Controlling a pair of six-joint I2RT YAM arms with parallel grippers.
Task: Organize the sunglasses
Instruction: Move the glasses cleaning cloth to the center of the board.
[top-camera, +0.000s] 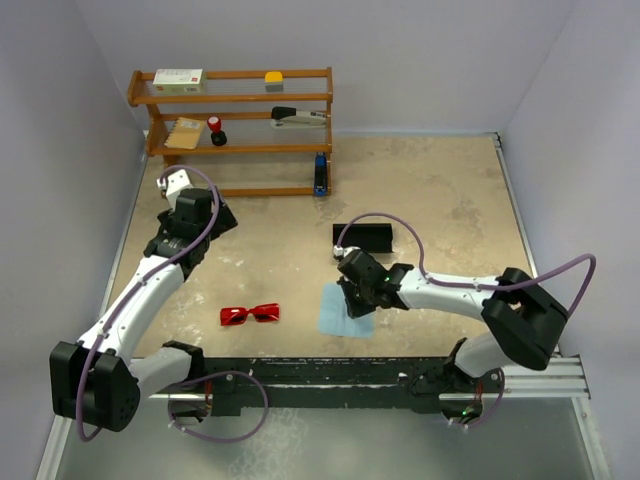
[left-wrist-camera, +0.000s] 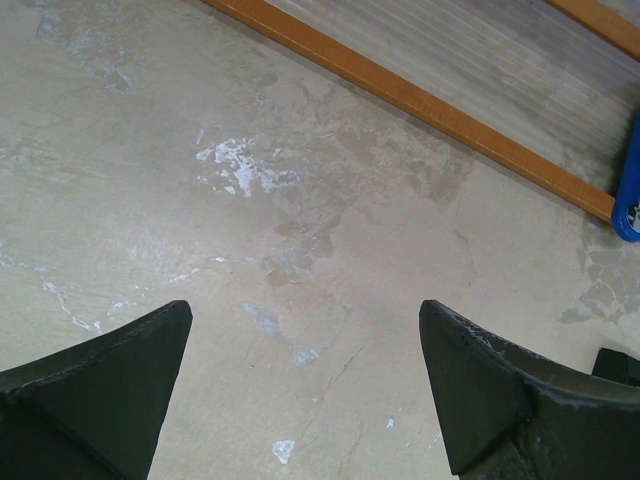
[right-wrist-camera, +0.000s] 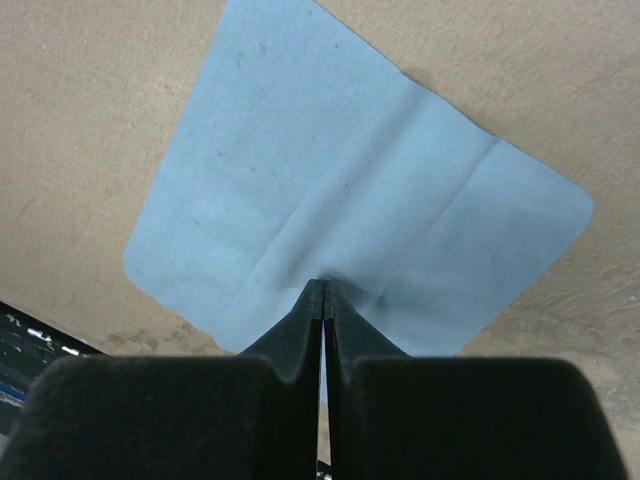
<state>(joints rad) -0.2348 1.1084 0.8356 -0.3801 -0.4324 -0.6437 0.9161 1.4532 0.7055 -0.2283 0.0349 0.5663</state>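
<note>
The red sunglasses (top-camera: 250, 314) lie folded on the table near its front edge, left of centre, with neither gripper touching them. My right gripper (top-camera: 349, 298) (right-wrist-camera: 322, 285) is shut, its tips pinching a small pucker near the middle of the light blue cloth (top-camera: 338, 317) (right-wrist-camera: 340, 170), which otherwise lies flat. The black case (top-camera: 363, 237) lies behind that gripper. My left gripper (top-camera: 220, 216) (left-wrist-camera: 305, 340) hangs open over bare table near the shelf's foot, well behind the sunglasses, with nothing between its fingers.
A wooden shelf (top-camera: 240, 100) stands at the back left with boxes, a stapler and small items on it; its bottom rail (left-wrist-camera: 420, 100) runs ahead of the left gripper. A blue object (top-camera: 320, 175) (left-wrist-camera: 630, 190) stands at the shelf's right foot. White walls enclose the table.
</note>
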